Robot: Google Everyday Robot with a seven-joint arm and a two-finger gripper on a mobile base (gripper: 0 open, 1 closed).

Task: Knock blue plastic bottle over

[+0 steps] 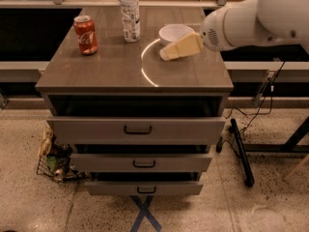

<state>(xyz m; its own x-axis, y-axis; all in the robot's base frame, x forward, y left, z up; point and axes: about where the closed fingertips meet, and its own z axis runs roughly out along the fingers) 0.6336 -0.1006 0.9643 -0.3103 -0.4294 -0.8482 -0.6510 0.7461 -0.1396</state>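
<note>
Here we see the gripper [169, 53] hanging low over the right half of the cabinet top [106, 69], its pale yellow tip pointing toward the left of the view. We cannot tell whether it is clenched or released. The thick white arm [251, 18] behind it reaches in from the upper right corner.

Just behind the gripper sits a white bowl [174, 32], whose front edge the gripper partly covers. A thin white arc [143, 66] is marked on the wood right under the tip.

The blue plastic bottle [130, 14] stands upright near the back of the top, to the left of the gripper and farther back, clearly apart from it. Its cap is on and its printed label faces us. The bottle is also just left of the bowl without touching it.

Farther left, and a little nearer the front, a red soda can [85, 35] stands upright, apart from the bottle.

Below the top, three drawers [137, 129] are pulled partly out. A wire basket [54, 159] sits on the floor at the cabinet's lower left, a blue tape cross [144, 215] lies in front of it, and a black stand leg [241, 151] lies to its right.
</note>
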